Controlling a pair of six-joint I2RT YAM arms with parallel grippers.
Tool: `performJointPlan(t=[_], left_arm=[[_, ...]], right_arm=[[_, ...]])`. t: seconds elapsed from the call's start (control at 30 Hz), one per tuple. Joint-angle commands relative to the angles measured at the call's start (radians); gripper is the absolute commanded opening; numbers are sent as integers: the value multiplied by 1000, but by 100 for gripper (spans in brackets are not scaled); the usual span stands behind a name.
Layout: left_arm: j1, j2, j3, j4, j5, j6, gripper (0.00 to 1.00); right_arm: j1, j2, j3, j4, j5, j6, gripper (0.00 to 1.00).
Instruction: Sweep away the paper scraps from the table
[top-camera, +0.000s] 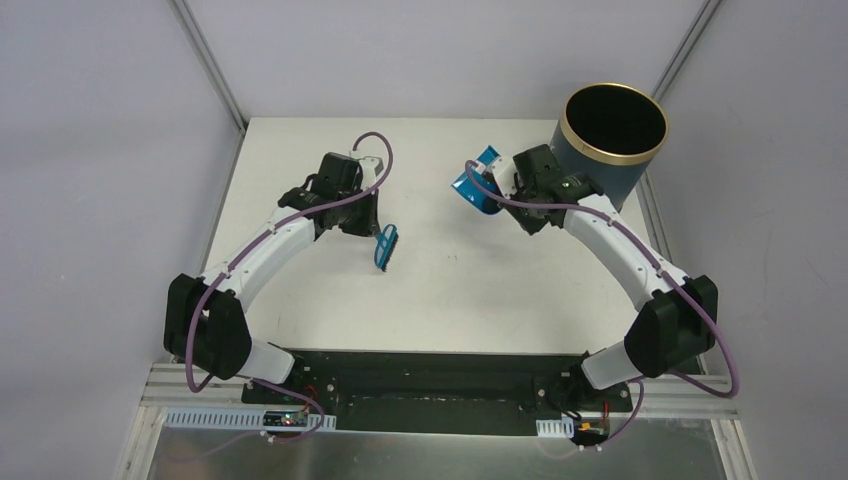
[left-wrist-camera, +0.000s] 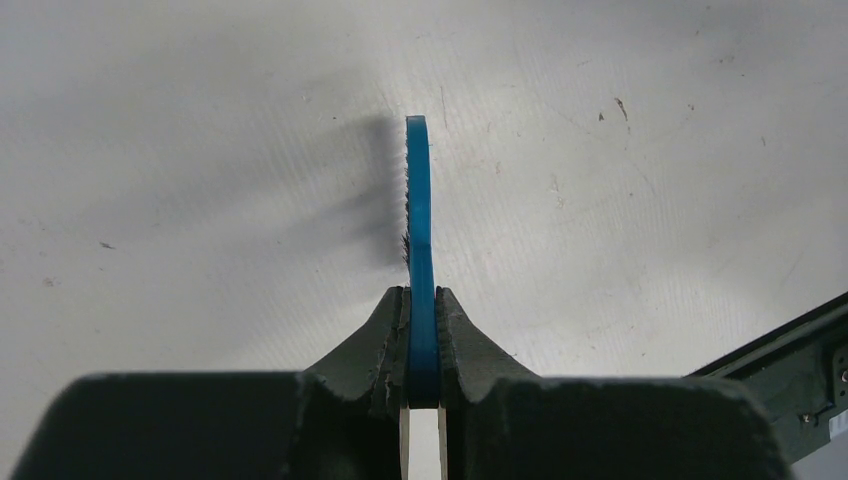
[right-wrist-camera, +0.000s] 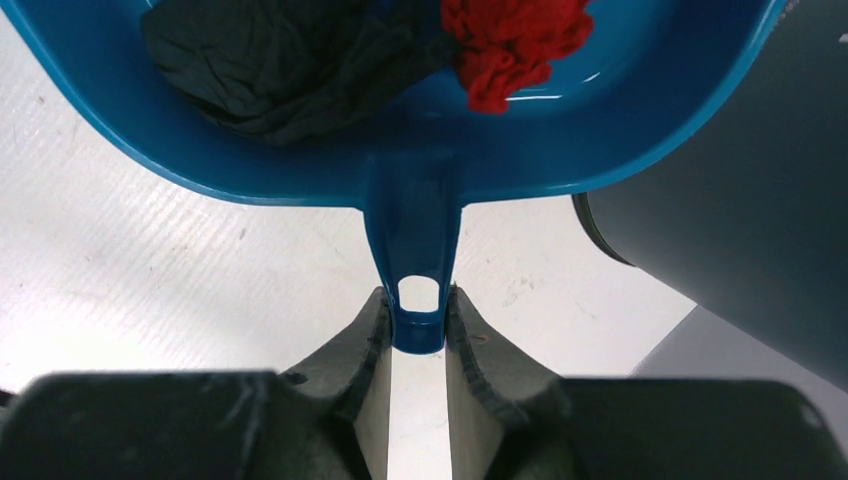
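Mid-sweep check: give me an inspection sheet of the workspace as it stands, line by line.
Surface: white table, faint scuffs and specks.
Job's things: a red scrap and a dark scrap lie in the blue dustpan; no loose scraps seen on the table.
Clutter: nothing seen.
Grippers: left gripper shut on the brush handle; right gripper shut on the dustpan handle.
Cables: purple cables run along both arms, no snag seen.
Surroundings: dark bin with gold rim at the far right corner, beside the dustpan; grey walls.
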Motion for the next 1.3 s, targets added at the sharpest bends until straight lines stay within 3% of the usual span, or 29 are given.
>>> performJointPlan(t=[0.0, 0.27, 0.5, 0.7, 1.03, 1.17, 1.27], left_arm=[[6, -3, 42, 29, 19, 23, 0], [6, 8, 47, 24, 71, 13, 0], [4, 17, 47, 22, 101, 10, 0], [3, 17, 47, 22, 120, 4, 0], [3, 13, 50, 17, 124, 7, 0], [1, 9, 48, 14, 114, 12, 0], [1, 11, 49, 14, 114, 14, 0]], right_arm=[[-13, -13, 116, -104, 5, -25, 0], [-69, -85, 244, -221, 100, -64, 0], [-272, -75, 412, -252, 60, -119, 0], [-426, 72, 738, -333, 146, -168, 0], [-569, 384, 1090, -332, 428, -445, 0], [-571, 412, 1083, -238, 496, -601, 0], [-571, 338, 910, 24, 548, -789, 0]])
